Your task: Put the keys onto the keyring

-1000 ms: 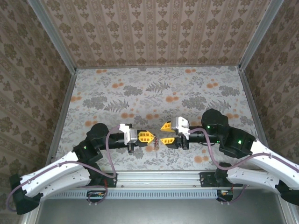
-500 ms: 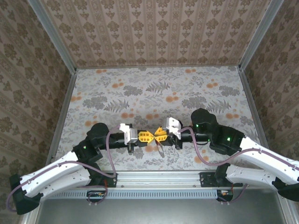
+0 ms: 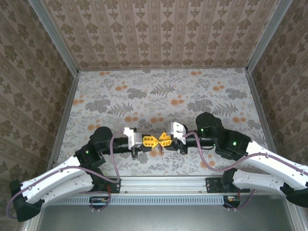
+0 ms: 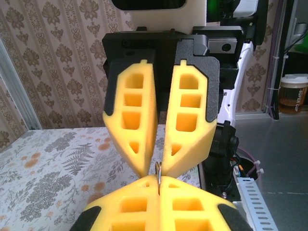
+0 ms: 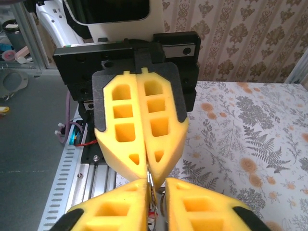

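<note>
My left gripper (image 3: 156, 141) and right gripper (image 3: 163, 140) meet tip to tip above the table's near edge. In the left wrist view my left gripper (image 4: 158, 181) is shut on the thin metal edge of the keyring (image 4: 158, 173), which sticks up between its yellow pads. The right gripper (image 4: 156, 167) comes from opposite, its tips still slightly open around that same edge. The right wrist view has the keyring (image 5: 150, 181) lying against one of the right gripper's (image 5: 156, 186) fingers. A small dark reddish bit, likely the keys (image 3: 162, 149), hangs just below the tips.
The floral table (image 3: 159, 96) stretches away behind the grippers, walled in by patterned panels. The aluminium rail (image 3: 163, 185) with the arm bases runs along the near edge. Purple cables (image 3: 113, 154) loop beside each forearm.
The right gripper slid left toward the left gripper and narrowed from about half open to slightly open around the keyring. The left arm stayed still and shut.
</note>
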Tool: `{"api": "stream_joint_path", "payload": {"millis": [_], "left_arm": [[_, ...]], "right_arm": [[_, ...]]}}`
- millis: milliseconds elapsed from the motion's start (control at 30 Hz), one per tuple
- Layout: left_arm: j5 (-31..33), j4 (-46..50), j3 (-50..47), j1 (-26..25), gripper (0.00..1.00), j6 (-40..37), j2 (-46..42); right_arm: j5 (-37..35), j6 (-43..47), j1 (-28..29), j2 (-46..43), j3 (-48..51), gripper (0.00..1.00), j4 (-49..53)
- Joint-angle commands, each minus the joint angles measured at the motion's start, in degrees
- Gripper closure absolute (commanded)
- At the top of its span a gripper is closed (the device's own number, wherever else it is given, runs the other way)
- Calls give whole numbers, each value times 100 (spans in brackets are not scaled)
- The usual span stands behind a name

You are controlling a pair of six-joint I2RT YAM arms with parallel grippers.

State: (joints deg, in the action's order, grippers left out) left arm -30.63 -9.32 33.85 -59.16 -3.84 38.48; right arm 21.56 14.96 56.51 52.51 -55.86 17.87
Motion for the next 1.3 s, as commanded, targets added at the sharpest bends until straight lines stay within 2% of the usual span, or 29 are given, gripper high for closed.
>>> {"api": "stream_joint_path", "payload": {"millis": [0,33,133,233,333,400,533,767,933,1100,1133,1267], "left_arm": [[-128,-291,273,-17,100,-3,-26],[-121,-285,273,-19,100,5,-24],[-60,-104,351,-17,100,-7,55],[336,856,706,-82,100,-302,150],[892,1870,1116,-136,77,-591,185],[1299,2470,1368,-140,71,-753,257],[1759,3252,1747,-172,69,-1011,520],[1817,3258,1821,-263,67,-1067,763],[1811,3200,1784,-266,70,-1091,888],[1751,3108,1762,-265,91,-1114,914],[1757,3107,1754,-264,98,-1116,902],[1530,3007,1658,-263,100,-1113,817]], "right_arm": [[32,39,18,72,40,92,-53],[20,51,18,92,24,100,-12],[-161,140,18,105,-39,100,100],[-380,254,16,24,-99,100,210],[-632,387,9,48,-235,100,451],[-795,465,9,150,-331,100,608],[-997,543,15,453,-568,100,843],[-961,613,18,667,-723,100,847],[-841,648,18,748,-771,100,782],[-741,650,18,862,-804,100,813],[-733,650,18,842,-795,100,807],[-685,614,18,761,-748,100,824]]}}
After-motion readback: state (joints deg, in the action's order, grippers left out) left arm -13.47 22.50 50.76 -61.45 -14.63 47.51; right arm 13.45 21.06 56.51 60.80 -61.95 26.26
